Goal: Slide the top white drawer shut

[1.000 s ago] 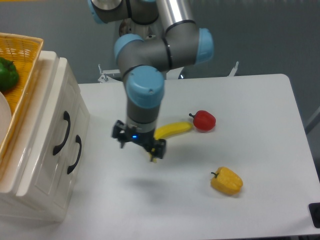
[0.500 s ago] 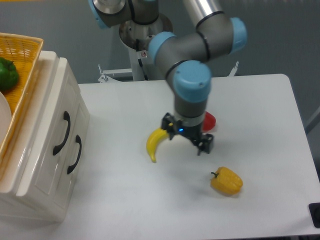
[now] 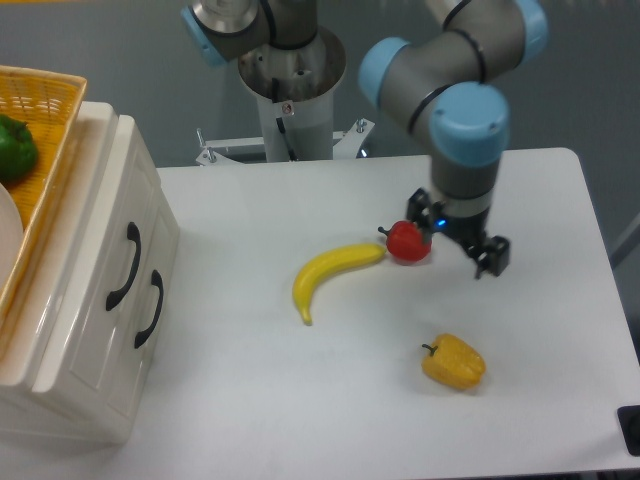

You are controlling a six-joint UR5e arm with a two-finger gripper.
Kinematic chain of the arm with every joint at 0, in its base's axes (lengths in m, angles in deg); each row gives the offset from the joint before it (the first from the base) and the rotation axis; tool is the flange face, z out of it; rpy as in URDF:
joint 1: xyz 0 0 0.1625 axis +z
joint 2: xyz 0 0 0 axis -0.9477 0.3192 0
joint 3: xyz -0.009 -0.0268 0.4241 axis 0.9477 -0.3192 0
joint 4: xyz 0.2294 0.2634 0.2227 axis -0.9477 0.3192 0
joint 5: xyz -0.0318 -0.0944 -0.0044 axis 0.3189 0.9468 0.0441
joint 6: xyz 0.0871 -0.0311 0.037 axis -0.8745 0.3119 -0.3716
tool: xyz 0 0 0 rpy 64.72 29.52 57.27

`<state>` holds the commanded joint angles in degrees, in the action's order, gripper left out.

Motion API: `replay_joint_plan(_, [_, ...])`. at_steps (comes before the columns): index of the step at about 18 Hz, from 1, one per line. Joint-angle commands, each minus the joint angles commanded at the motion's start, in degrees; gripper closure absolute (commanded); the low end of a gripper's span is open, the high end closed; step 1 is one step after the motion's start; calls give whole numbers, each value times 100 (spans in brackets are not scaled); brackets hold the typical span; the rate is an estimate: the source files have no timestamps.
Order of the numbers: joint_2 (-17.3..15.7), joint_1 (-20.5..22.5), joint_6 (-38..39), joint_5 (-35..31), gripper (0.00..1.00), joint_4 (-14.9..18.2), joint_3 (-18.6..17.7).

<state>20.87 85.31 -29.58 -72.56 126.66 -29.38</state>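
A white cabinet [image 3: 75, 330] is seen at the left edge of the frame, standing on the white table [image 3: 330, 400]. Two drawer fronts with curved black handles are shown on its angled face; the top white drawer [image 3: 100, 250] is the one whose handle [image 3: 124, 264] lies higher and further left, and its front is seen flush with the cabinet face, level with the other drawer front [image 3: 145, 320] beside it. A yellow woven basket [image 3: 40, 150] is rested on top of the cabinet, in the upper left corner, and a green pepper [image 3: 14, 148] is held inside it. The arm is reached down from the top centre, and the gripper [image 3: 457, 243] is held high over the table at the right of centre, well apart from the cabinet. Its fingers are parted wide; nothing is seen held between them. A red pepper [image 3: 407, 241] is found just left of the gripper, with a banana [image 3: 325, 275] touching or nearly touching its left side. A yellow pepper [image 3: 453, 362] is placed lower, toward the lower right.
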Motion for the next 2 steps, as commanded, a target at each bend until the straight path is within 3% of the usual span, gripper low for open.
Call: replay_joint_plan(2, [-62, 89, -27, 0, 0, 9, -26])
